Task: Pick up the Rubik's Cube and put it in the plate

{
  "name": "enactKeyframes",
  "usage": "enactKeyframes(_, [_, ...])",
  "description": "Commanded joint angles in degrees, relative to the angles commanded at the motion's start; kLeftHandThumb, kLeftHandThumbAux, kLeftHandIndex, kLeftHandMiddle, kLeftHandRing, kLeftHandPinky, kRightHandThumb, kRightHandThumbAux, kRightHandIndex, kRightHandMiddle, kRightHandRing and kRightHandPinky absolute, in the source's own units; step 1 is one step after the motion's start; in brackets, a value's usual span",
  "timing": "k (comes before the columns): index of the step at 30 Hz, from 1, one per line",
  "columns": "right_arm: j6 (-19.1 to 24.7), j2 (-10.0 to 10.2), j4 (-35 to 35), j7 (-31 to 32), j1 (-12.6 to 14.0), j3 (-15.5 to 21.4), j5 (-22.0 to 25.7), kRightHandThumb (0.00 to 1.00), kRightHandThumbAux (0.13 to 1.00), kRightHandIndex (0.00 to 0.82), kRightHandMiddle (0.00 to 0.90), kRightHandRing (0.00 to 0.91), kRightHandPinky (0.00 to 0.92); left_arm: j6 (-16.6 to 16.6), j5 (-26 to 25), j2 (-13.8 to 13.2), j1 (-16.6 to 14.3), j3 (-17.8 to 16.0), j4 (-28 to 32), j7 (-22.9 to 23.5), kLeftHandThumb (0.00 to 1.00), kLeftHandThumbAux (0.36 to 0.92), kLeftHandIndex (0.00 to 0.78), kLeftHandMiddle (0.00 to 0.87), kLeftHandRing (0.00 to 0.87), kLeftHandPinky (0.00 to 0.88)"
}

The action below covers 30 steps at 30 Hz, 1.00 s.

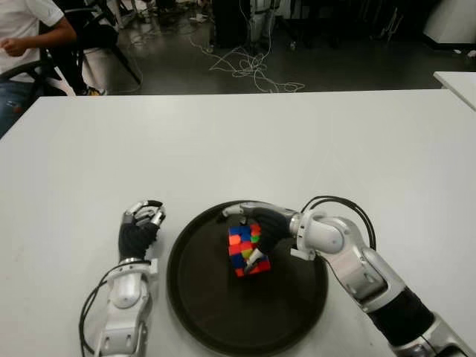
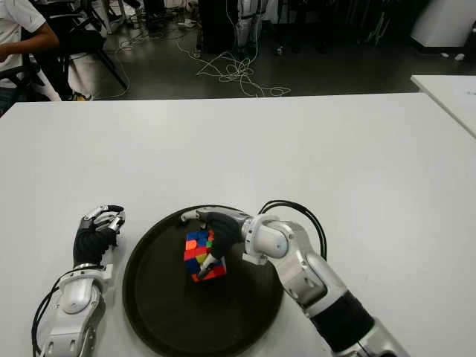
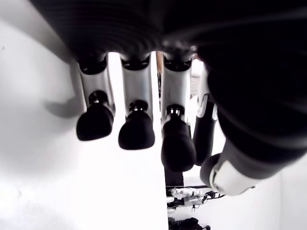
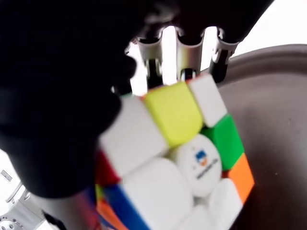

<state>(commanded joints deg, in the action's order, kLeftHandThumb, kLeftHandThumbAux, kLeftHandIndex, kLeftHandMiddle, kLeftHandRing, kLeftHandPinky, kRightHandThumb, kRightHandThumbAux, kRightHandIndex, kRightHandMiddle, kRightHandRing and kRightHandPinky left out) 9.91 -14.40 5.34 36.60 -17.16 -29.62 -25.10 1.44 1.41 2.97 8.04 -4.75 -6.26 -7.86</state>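
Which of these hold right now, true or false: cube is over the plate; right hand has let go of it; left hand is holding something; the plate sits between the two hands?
1. The Rubik's Cube is over the dark plate. True.
2. The right hand has released it. True: its fingers are open around the cube.
3. The left hand holds something. False: it is empty, left of the plate.
4. The plate lies between both hands. False: the right hand is over it.

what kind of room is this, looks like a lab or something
Probably a robotics lab or workshop: loose cables sprawl over the dark floor, equipment stands behind, and a seated person waits beside the white table.
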Motion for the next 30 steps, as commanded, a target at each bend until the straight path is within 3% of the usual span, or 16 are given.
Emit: enactKeyframes(30, [0.0, -0.5, -0.6, -0.3, -0.5, -0.2, 0.7, 0.0, 0.88, 0.0, 0.05, 0.035, 0.045, 0.3, 0.0, 0.0, 0.3, 0.2, 0.7, -0.1, 0.709, 0.704, 0.442, 0.788, 0.793, 0.773])
